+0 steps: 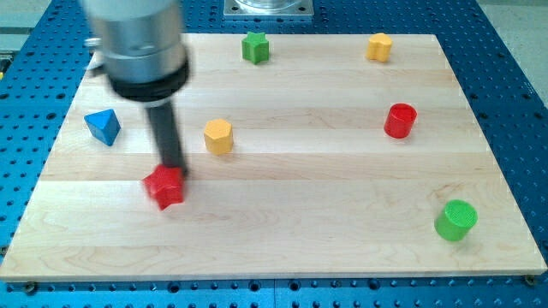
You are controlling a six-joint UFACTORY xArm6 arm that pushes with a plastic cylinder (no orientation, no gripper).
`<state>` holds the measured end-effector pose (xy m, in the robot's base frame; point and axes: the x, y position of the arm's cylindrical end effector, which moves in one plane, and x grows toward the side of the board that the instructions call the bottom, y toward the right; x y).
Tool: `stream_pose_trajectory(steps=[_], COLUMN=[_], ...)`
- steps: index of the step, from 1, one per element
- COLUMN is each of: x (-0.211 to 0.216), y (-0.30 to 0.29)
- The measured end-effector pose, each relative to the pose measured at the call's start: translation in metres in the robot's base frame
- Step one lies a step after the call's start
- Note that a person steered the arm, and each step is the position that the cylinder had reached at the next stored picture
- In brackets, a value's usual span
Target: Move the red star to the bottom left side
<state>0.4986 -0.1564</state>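
The red star (165, 187) lies on the wooden board (282, 222), left of centre and toward the view's bottom. My tip (172, 168) sits at the star's upper edge, touching or nearly touching it from the view's top. The dark rod rises from there to the arm's grey body at the view's top left.
A blue triangle (104, 127) lies at the left. A yellow hexagon (218, 136) is just right of the rod. A green star (254, 47) and a yellow block (379, 47) sit at the top edge. A red cylinder (400, 121) and a green cylinder (455, 220) are at the right.
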Motion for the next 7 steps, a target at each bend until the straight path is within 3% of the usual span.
stream_pose_trajectory(steps=[1,3,4,5,6,7], x=[0.013,0.048,0.049,0.027,0.021,0.029], y=[0.047,0.047,-0.049,-0.037,-0.089,-0.099])
